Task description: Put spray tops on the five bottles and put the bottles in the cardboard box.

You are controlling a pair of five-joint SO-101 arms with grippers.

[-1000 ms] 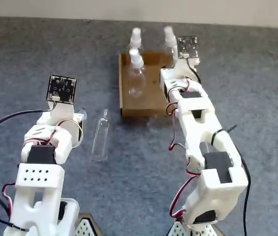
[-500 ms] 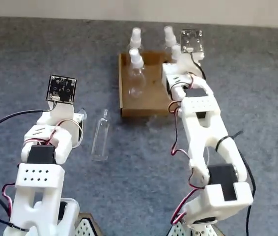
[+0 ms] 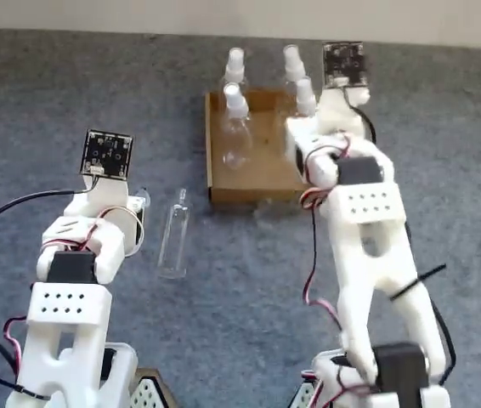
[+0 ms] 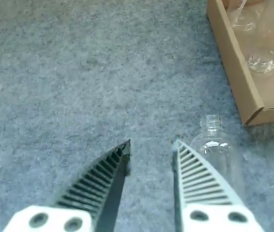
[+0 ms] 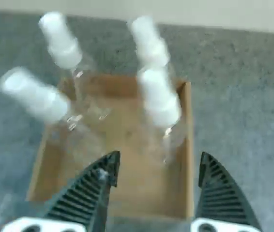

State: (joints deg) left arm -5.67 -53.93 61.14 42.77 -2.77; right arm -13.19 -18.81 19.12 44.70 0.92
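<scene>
We note the right gripper (image 5: 159, 159) has withdrawn from the cardboard box (image 3: 215, 183), jaws wide and empty; one uncapped bottle (image 3: 173, 234) remains

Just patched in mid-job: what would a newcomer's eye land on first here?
Four capped bottles with white spray tops stand in the cardboard box, and the right pincer hangs open over it. One capless bottle lies on the grey carpet, close beside the open left pincer.

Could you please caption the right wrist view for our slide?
Open right claw facing the cardboard box and four spray-topped bottles.
</scene>
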